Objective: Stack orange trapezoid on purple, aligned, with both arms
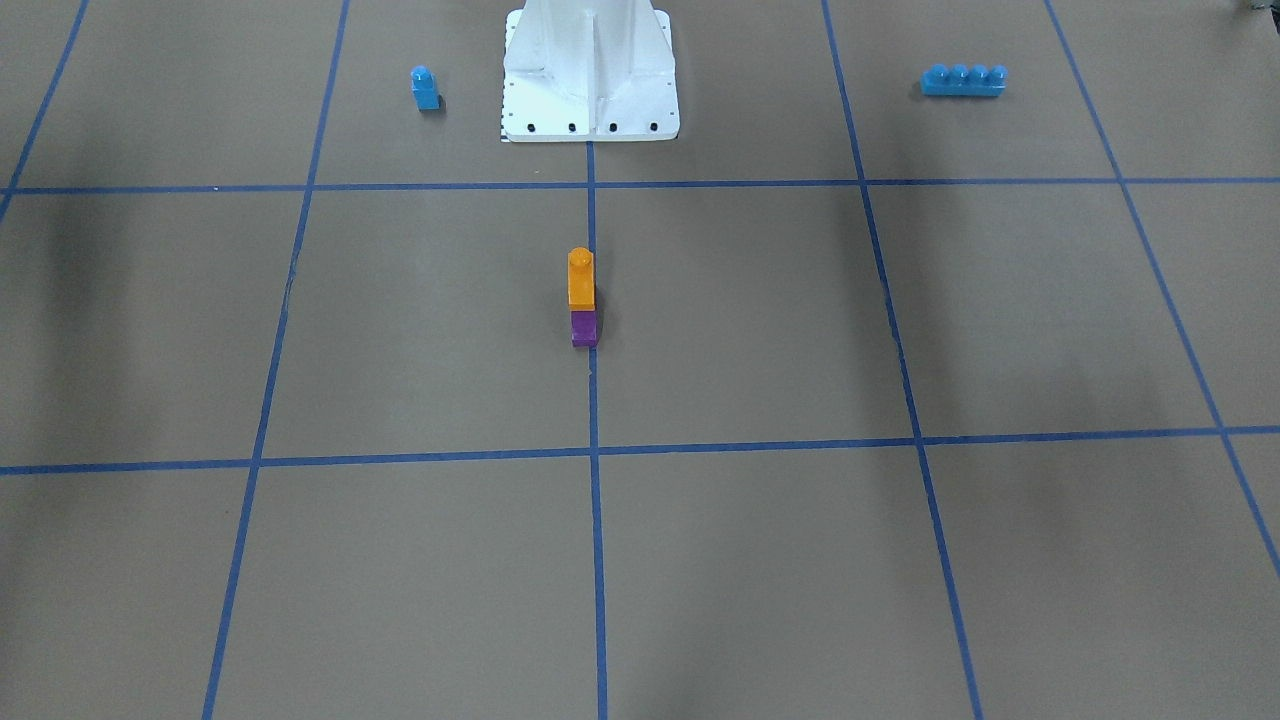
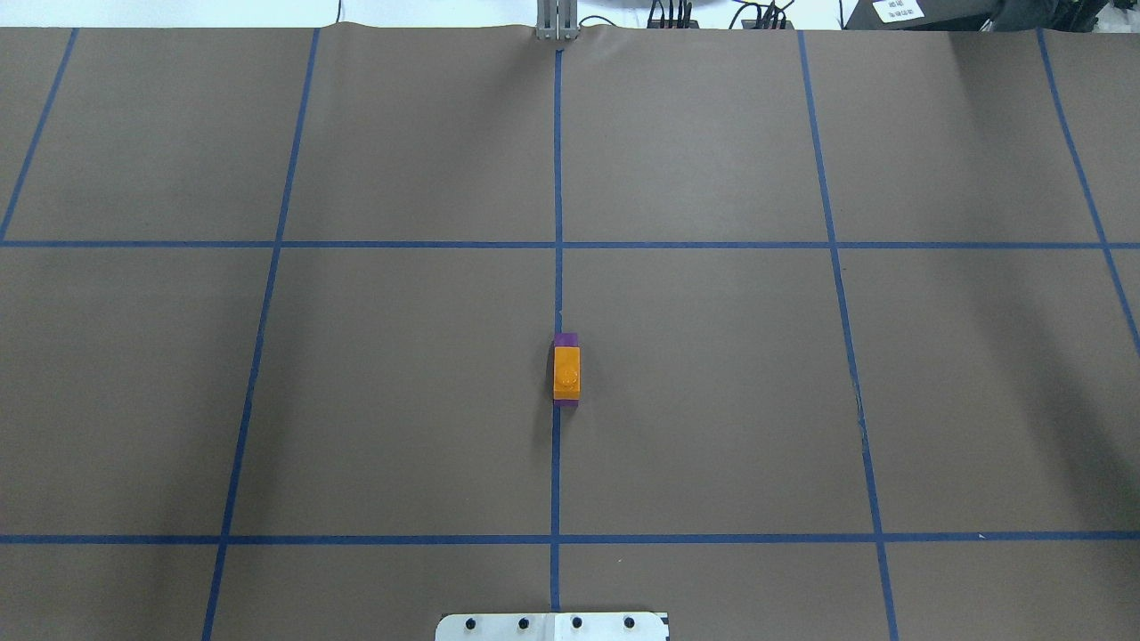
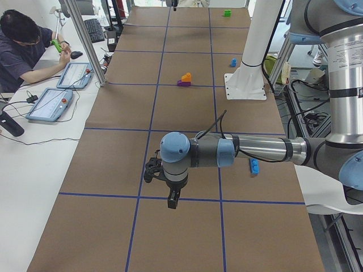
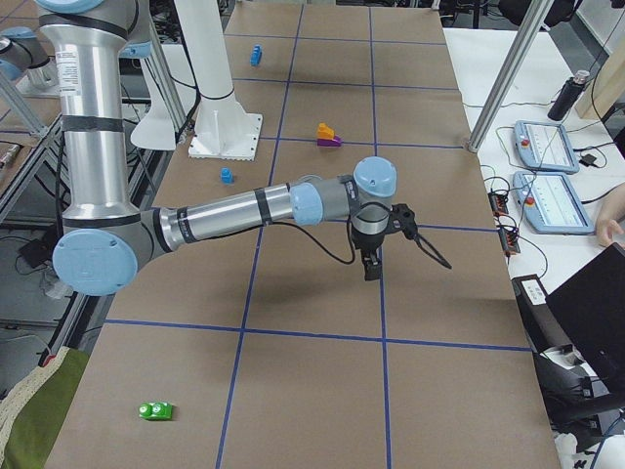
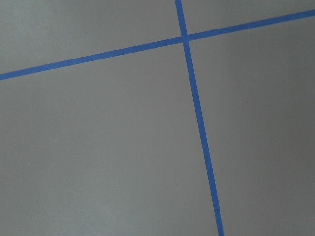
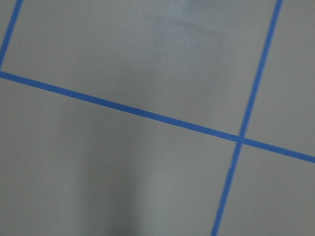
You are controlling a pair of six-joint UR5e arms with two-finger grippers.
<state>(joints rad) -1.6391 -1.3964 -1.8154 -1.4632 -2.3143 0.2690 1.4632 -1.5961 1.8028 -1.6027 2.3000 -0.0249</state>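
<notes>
The orange trapezoid (image 1: 581, 280) sits on top of the purple brick (image 1: 584, 328) at the middle of the table, on the centre tape line. From overhead, the orange trapezoid (image 2: 566, 372) covers most of the purple brick (image 2: 565, 339), whose edges show at both ends. No gripper touches the stack. My left gripper (image 3: 172, 201) hangs above the table far from it, seen only in the exterior left view. My right gripper (image 4: 371, 266) hangs likewise, seen in the exterior right view. I cannot tell whether either is open or shut. Both wrist views show only bare table and tape.
A small blue brick (image 1: 425, 88) and a long blue brick (image 1: 963, 80) lie on either side of the white robot base (image 1: 590, 100). A green brick (image 4: 155, 410) lies near the table's right end. An operator (image 3: 25, 48) sits at a side desk.
</notes>
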